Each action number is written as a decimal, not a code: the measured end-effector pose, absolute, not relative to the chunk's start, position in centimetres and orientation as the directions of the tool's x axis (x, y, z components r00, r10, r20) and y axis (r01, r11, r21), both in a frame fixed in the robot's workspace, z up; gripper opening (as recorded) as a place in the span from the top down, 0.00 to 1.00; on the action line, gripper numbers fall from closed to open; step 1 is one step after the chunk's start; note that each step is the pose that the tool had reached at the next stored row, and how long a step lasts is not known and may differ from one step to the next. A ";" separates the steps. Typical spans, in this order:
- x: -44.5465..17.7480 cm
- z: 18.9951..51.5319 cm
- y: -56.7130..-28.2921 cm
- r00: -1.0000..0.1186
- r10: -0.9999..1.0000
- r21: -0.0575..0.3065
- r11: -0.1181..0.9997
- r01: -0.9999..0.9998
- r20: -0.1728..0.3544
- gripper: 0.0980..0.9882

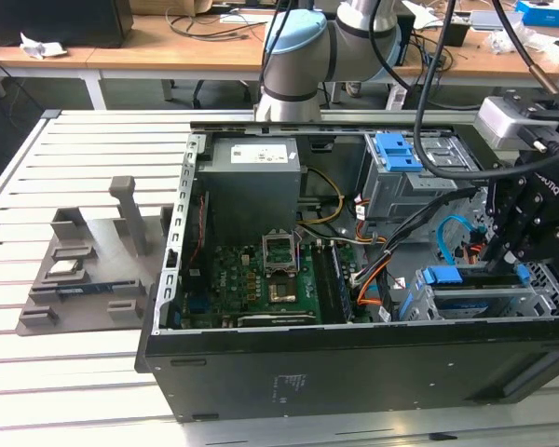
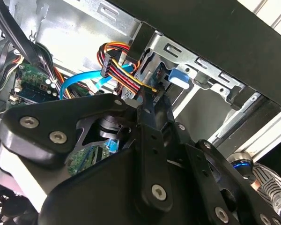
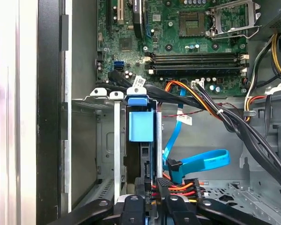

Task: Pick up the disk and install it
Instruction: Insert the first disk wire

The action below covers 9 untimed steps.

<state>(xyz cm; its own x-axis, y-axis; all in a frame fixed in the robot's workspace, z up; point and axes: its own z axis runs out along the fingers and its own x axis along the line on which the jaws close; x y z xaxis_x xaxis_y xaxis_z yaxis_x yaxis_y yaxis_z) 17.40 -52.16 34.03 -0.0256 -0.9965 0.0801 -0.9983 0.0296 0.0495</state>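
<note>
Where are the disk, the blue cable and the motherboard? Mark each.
the disk (image 3: 141, 125), first wrist view, blue bracket face.
the blue cable (image 3: 202, 161), first wrist view, flat looped stretch.
the motherboard (image 3: 126, 44), first wrist view, bare green board.

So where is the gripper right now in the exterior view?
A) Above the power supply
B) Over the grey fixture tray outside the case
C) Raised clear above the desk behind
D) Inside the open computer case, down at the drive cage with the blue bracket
D: in the exterior view the gripper sits inside the computer case, at the drive cage by the blue bracket.
</note>
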 end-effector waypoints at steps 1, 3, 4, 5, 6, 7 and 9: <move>17.4 34.9 -52.1 -0.026 -0.996 0.049 0.030 -0.998 0.080 0.84; 17.4 36.5 -52.1 -0.026 -0.996 0.050 0.030 -0.998 0.080 0.86; 17.4 36.9 -52.1 -0.026 -0.996 0.049 0.030 -0.998 0.080 0.93; 17.4 37.6 -52.0 -0.026 -0.996 0.050 0.030 -0.998 0.080 0.99; 17.4 38.0 -52.0 -0.026 -0.996 0.050 0.030 -0.998 0.080 0.99; 17.4 38.4 -52.0 -0.026 -0.996 0.050 0.030 -0.998 0.080 0.99; 17.4 39.1 -52.0 -0.025 -0.996 0.050 0.030 -0.998 0.080 0.99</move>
<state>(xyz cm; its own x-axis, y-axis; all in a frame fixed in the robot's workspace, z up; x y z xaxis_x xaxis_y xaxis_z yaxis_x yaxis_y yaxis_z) 17.40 -52.03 39.08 -0.0255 -0.9965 0.0800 -0.9983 0.0295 0.0495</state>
